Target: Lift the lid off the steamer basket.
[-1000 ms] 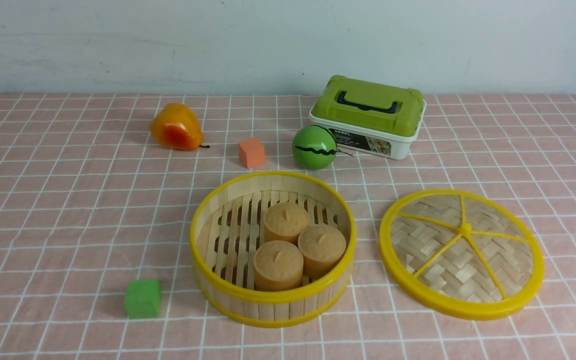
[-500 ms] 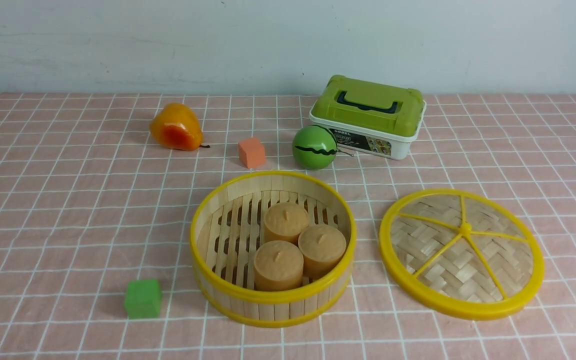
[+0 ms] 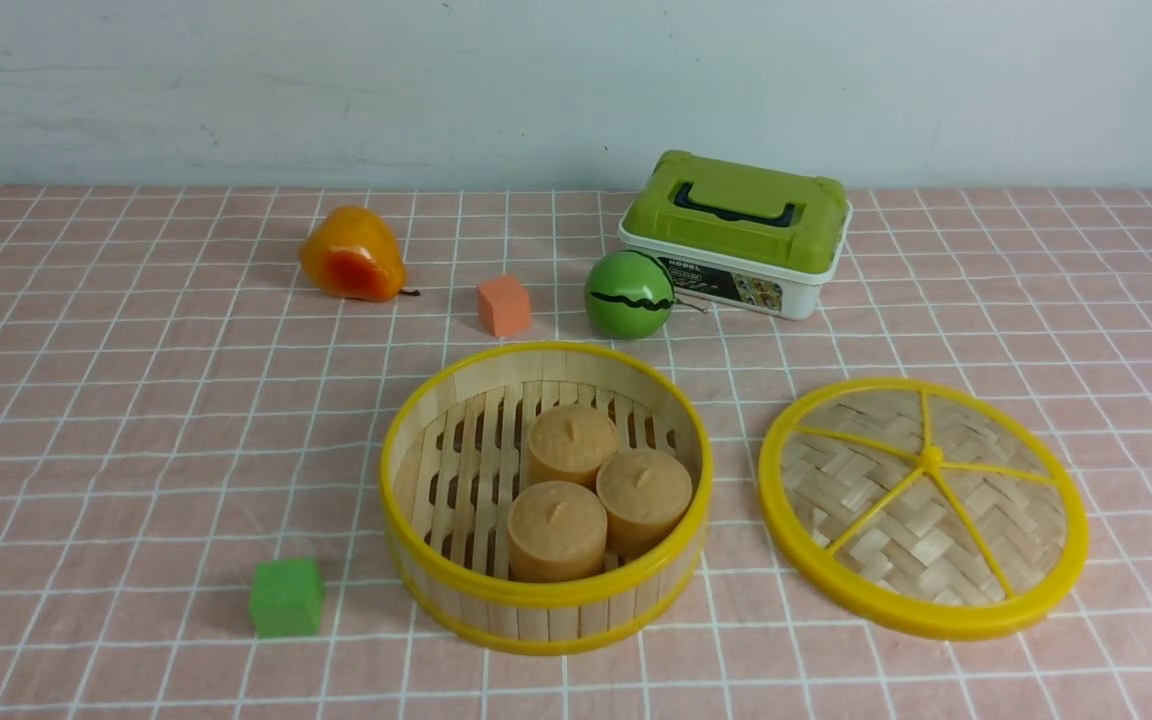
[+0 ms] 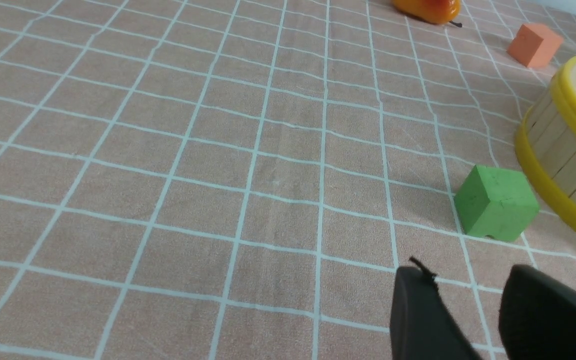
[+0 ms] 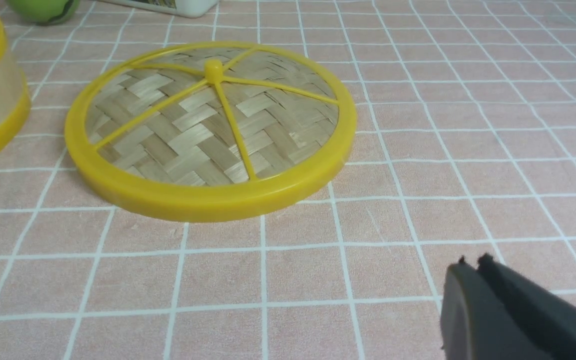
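The round woven bamboo lid with yellow rim [image 3: 923, 505] lies flat on the counter, just right of the open wooden-slat steamer basket [image 3: 546, 497], so the task looks finished. The right fingers [image 5: 470, 261] are closed and empty near the lid; the left fingers [image 4: 463, 280] stand slightly apart, holding nothing

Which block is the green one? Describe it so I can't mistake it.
Start at the steamer basket mid-table, holding three tan cakes. On the robot's left of it, apart from it, sits the green block. The only other block, the orange block, lies beyond the basket.
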Motion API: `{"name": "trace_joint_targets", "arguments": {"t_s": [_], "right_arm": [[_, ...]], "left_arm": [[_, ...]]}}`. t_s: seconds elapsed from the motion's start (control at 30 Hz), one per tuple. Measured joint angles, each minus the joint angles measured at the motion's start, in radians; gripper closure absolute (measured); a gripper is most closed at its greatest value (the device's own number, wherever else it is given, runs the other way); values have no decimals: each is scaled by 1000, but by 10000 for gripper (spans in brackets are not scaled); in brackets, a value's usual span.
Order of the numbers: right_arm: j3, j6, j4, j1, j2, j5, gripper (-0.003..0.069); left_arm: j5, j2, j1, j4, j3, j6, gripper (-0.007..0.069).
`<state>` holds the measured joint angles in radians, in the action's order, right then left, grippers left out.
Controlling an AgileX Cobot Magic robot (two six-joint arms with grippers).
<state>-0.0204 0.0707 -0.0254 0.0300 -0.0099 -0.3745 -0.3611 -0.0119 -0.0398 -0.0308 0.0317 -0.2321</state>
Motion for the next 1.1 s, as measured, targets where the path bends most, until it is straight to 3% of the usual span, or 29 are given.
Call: {"name": "trace_joint_targets", "arguments": {"t_s": [1.1], "right_arm": [[0, 0, 0, 0, 0, -1, 639]], "left_arm": [[0, 0, 0, 0, 0, 0, 386]]}}
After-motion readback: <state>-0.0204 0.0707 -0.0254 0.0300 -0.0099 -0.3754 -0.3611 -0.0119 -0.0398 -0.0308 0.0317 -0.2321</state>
